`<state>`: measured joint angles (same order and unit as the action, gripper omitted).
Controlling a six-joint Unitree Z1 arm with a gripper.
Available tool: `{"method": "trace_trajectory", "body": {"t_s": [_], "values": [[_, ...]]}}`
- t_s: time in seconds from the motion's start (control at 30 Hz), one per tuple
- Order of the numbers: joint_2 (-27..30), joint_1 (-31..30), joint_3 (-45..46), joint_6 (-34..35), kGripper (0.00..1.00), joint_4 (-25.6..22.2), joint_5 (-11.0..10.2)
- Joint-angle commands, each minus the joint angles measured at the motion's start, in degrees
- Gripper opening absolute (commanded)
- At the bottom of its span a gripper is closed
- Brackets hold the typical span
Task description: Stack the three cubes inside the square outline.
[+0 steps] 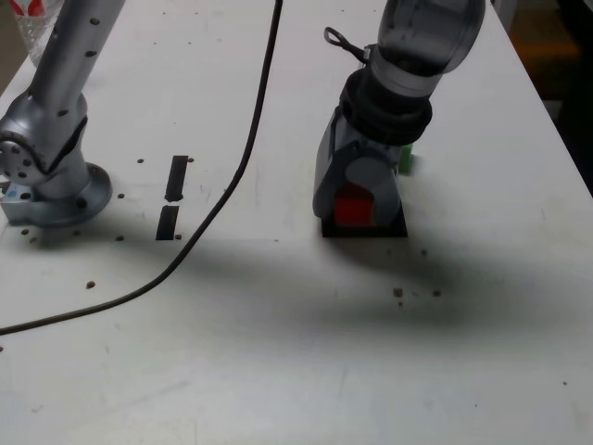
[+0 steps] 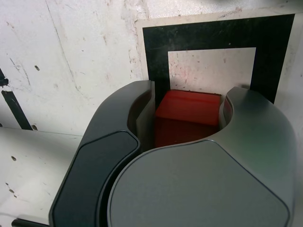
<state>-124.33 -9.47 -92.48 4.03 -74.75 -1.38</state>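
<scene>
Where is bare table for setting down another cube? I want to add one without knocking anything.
Free: the wide stretch in front of the square outline, and the strip between the cable and the gripper. Crowded: the outline itself, where the gripper holds the red cube, with the green cube just behind.

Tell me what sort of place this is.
Most likely a robotics lab or test bench. A worn white table carries an arm's bolted base, a loose black cable and a black tape square outline, where the gripper has a red cube between its jaws.
</scene>
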Motion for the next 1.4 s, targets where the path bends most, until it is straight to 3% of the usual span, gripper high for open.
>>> {"method": "trace_trajectory", "body": {"t_s": [0.0, 0.4, 0.83, 1.13, 1.37], "values": [[-0.2, 0.1, 0.1, -0.2, 0.62, 0.0, 0.0], [-0.1, 0.2, -0.8, -0.8, 0.75, 0.0, -1.1], [1.1, 0.9, -1.6, -1.7, 0.76, -0.9, -3.1], [6.0, 0.9, -3.0, -1.7, 0.78, -6.3, -4.0], [12.3, 1.3, -3.9, -2.3, 0.79, -12.8, -6.5]]}}
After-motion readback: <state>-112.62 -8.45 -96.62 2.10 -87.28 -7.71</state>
